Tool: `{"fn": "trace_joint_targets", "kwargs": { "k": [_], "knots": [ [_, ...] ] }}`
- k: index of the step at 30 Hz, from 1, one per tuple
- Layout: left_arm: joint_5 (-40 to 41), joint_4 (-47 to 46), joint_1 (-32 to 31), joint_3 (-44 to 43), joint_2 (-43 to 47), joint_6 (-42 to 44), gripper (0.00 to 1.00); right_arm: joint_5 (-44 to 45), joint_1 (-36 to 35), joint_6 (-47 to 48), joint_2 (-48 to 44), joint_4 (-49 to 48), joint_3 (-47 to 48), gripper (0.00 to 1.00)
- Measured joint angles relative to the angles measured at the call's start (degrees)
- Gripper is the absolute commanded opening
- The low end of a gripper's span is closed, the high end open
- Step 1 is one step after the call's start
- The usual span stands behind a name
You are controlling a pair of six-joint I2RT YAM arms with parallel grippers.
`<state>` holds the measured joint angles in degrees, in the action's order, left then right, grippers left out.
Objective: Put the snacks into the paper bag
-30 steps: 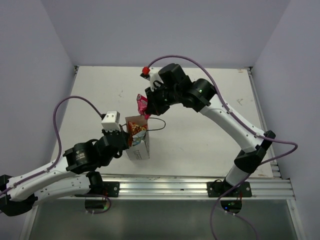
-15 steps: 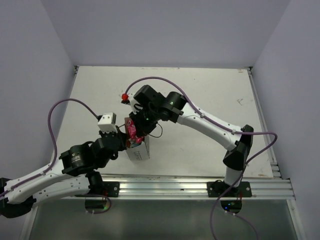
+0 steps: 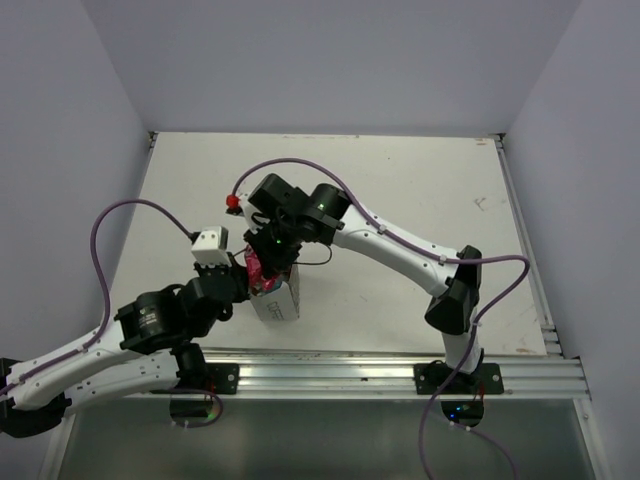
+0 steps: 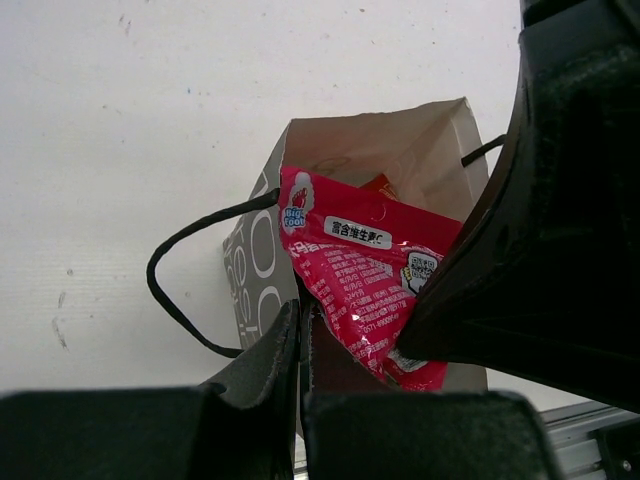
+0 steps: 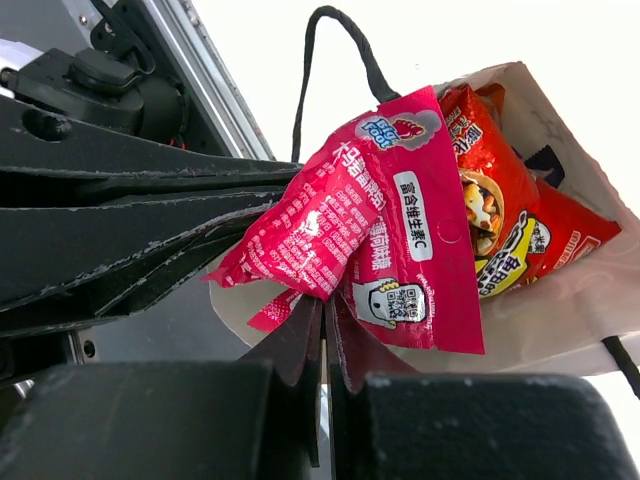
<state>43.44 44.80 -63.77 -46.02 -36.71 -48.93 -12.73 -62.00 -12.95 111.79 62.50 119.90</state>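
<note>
The left arm reaches low across the worktop (image 3: pixel 420 170), its left end effector (image 4: pixel 302 318) clenched on the near rim of the white paper bag (image 4: pixel 255 272). The right arm arches down over the bag. Its right end effector (image 5: pixel 325 312) grasps a crinkly magenta packet (image 5: pixel 372 235) partway inside the bag's mouth, beside a red-orange packet (image 5: pixel 510 235) already in.

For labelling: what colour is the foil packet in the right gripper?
Crinkly foil packet is magenta with white print; clearest in right wrist view.
</note>
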Motion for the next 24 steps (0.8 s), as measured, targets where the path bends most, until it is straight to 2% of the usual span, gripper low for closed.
{"fn": "trace_joint_targets", "kwargs": {
  "k": [10, 11, 13, 14, 20, 24],
  "knots": [
    [-0.11, 0.42, 0.00, 0.00, 0.42, 0.00, 0.00, 0.35, -0.17, -0.04, 0.20, -1.22, -3.65, 0.02],
    [-0.11, 0.39, 0.00, 0.00, 0.42, -0.02, 0.00, 0.70, -0.26, -0.07, 0.20, -1.16, -3.54, 0.11],
    [-0.15, 0.26, 0.00, 0.00, 0.42, 0.00, 0.00, 1.81, -0.35, -0.39, 0.20, -0.68, -2.78, 0.20],
    [-0.20, 0.15, 0.00, 0.00, 0.39, 0.00, 0.00, 2.71, -0.42, -0.52, 0.22, -0.09, -1.84, 0.30],
    [-0.68, -0.72, 0.00, 0.02, -0.04, 0.15, 0.00, 7.76, -0.63, -2.10, -0.15, 0.70, 7.69, 0.37],
    [-0.85, -1.11, 0.00, 0.02, -0.44, 0.52, 0.00, 10.45, -0.61, -3.39, -2.40, 0.68, 8.98, 0.39]
  ]
}}
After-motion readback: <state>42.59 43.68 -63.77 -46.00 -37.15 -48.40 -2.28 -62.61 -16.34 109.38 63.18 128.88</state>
